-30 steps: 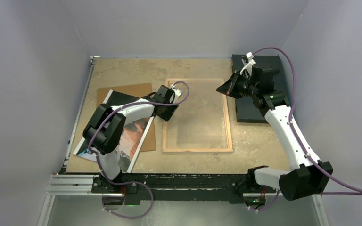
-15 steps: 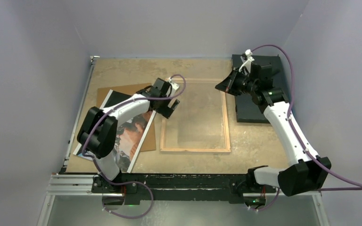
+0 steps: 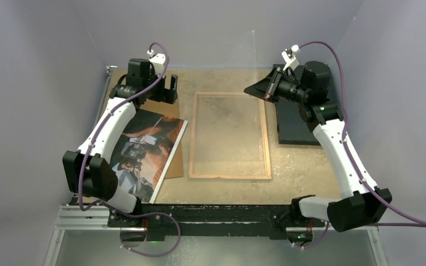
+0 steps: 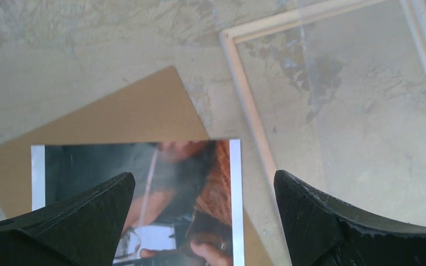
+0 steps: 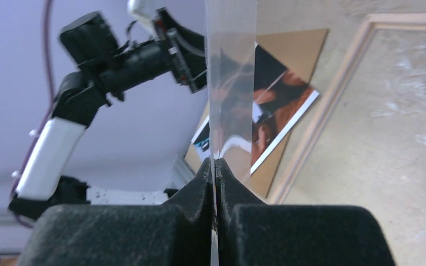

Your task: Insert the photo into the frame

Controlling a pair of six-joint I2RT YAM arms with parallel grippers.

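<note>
- The photo (image 3: 144, 149) lies face up on the left of the table (image 3: 222, 77), tilted, its upper part over the brown backing board (image 4: 122, 111). It is not in the frame, and nothing holds it.
- 1 second ago the left arm lay across the photo and hid much of it. Now nearly the whole print shows in the top view.
- The frame (image 3: 230, 177) lies flat in the middle of the table, wood side up and open, just beside the photo's right edge. It has slid slightly to the left since 1 second ago.
- The left gripper (image 4: 204, 177) was at the middle of the frame's left side. It has swung away to the far-left of the table and spread its fingers wide, released and holding nothing. Its wrist view looks down on the photo's far edge, between the 2 fingers.
- The right gripper (image 5: 215, 163) stays clenched on a clear pane (image 5: 230, 66), held upright, off the frame, beside the black slab (image 3: 294, 130).
- My reading: nudging the frame is done, the opening is clear, and the left arm is lining up to pick the photo. The thin print lies flat, so lifting an edge looks like the hard part.
</note>
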